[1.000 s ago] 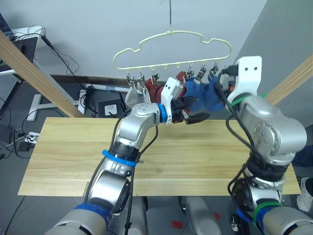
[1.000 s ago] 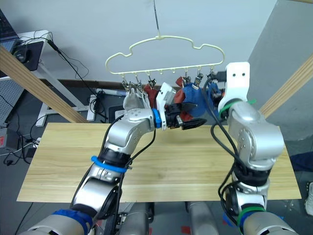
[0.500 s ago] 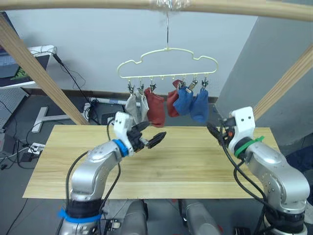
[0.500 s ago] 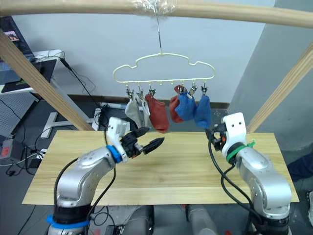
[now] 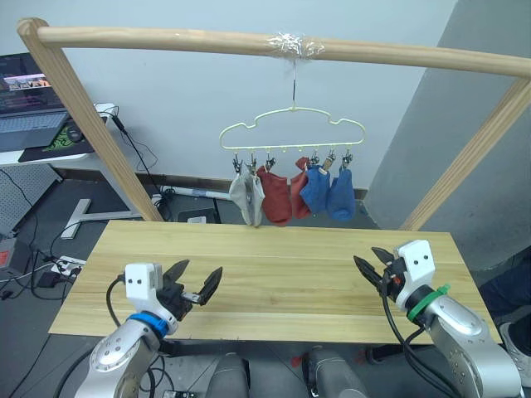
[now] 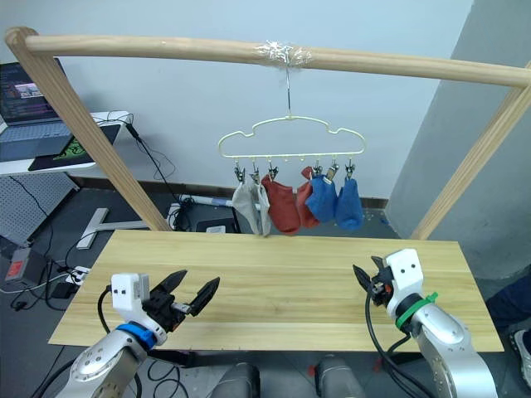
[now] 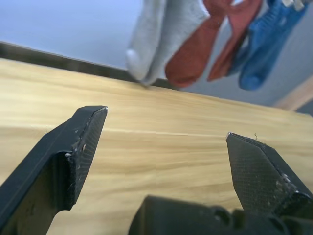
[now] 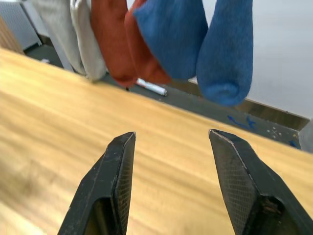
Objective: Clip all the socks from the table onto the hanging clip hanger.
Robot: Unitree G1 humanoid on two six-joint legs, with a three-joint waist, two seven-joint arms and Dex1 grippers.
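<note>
The wood table [image 5: 274,274] is bare. Six socks [image 5: 290,192] hang on the clip hanger [image 5: 292,128] under a pole frame [image 5: 249,43]. The left gripper [image 5: 197,286] is wide open and the right gripper [image 5: 372,264] part open, both holding nothing.

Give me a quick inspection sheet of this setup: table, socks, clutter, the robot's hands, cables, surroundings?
Surface: table of light wood planks, nothing lying on it.
Job's things: six socks, grey, rust-red and blue, all hanging from the clip hanger.
Clutter: nothing seen on the table.
Grippers: left gripper and right gripper low over the table's near edge, fingers open on the left, part open on the right and holding nothing.
Cables: loose cables on the floor.
Surroundings: wooden pole frame; laptop on a side desk.
</note>
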